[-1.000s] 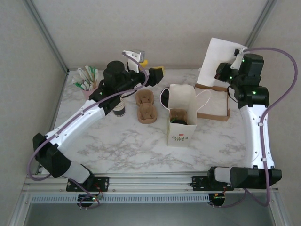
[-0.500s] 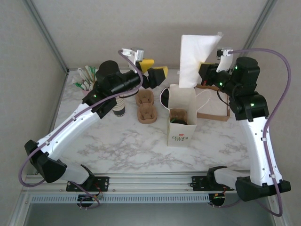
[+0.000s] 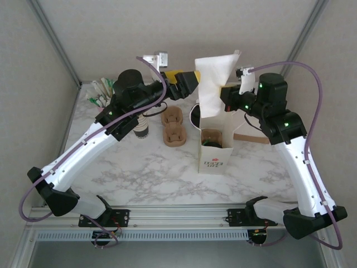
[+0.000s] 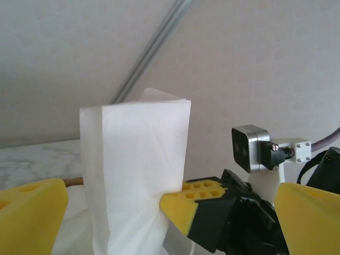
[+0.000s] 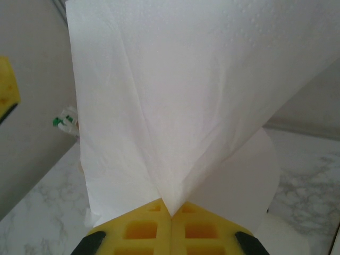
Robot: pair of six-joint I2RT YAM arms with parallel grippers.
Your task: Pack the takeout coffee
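My right gripper (image 3: 224, 92) (image 5: 171, 215) is shut on the right edge of a white paper napkin (image 3: 215, 75) (image 5: 170, 106) and holds it upright in the air just behind the open white paper bag (image 3: 216, 146). Inside the bag a dark round top (image 3: 211, 138) sits in a brown carrier; it looks like the takeout coffee's lid, and the cup body is hidden. My left gripper (image 3: 181, 84) (image 4: 170, 212) hangs open beside the napkin (image 4: 135, 170), its yellow pads (image 4: 32, 212) spread wide with nothing between them.
A cream cup with a dark lower band (image 3: 141, 130) stands under my left arm, its top hidden. Two brown pulp carriers (image 3: 173, 127) lie left of the bag. A black ring (image 3: 193, 115) sits behind the bag, sachets and sticks (image 3: 104, 92) at back left, a brown tray (image 3: 255, 137) at right.
My right gripper has lifted the napkin from the tray at the back right and carried it left to just behind the bag. My left gripper has risen and shifted slightly right.
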